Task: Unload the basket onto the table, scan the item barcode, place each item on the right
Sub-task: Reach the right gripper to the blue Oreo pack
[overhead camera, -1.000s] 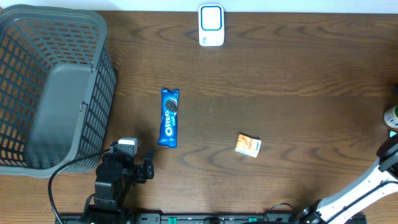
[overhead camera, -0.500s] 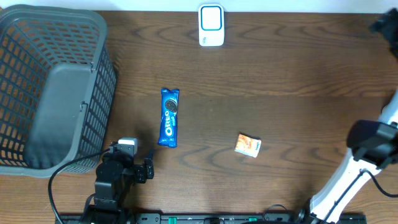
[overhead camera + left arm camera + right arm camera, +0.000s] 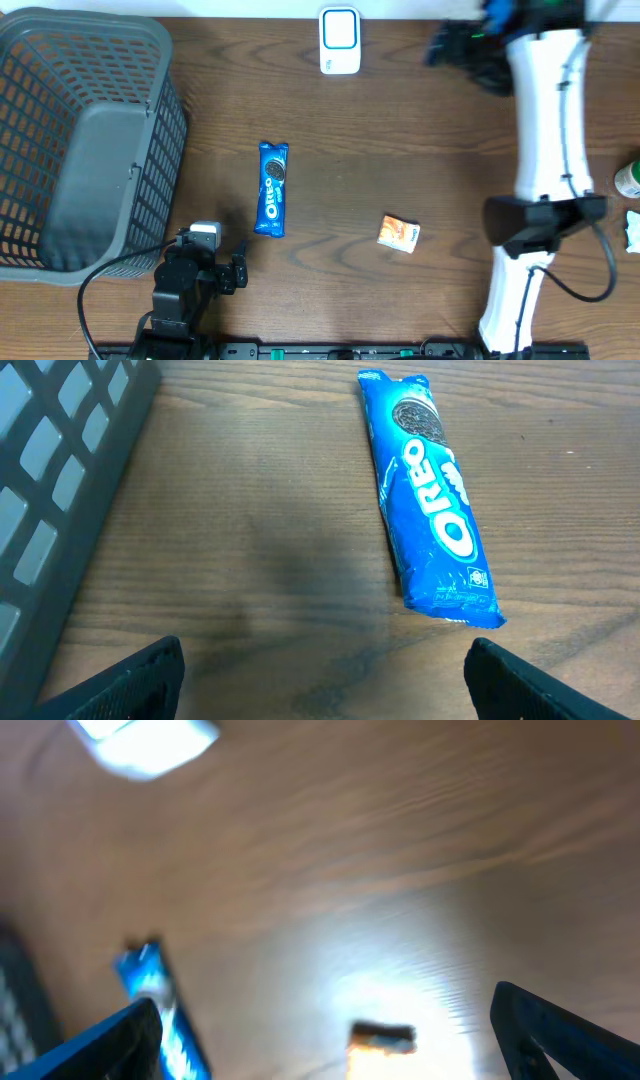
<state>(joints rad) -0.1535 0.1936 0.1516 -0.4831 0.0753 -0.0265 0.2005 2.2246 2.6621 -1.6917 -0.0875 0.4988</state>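
Basket point(image 3: 100, 180) left of Oreo pack point(image 3: 272, 188) — apart

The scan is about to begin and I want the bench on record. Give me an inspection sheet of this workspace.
Surface: dark wooden table, bare between the items.
Job's things: Oreo pack lying flat left of centre; small orange packet to its right, apart from it; white device with a blue face at the far edge, probably the scanner.
Clutter: grey basket at the left; green-and-white object cut off at the right edge.
Grippers: left gripper open, empty, short of the Oreo pack's near end; right gripper open, empty, view blurred.
Cables: black cable looping by the left arm.
Surroundings: nothing seen.
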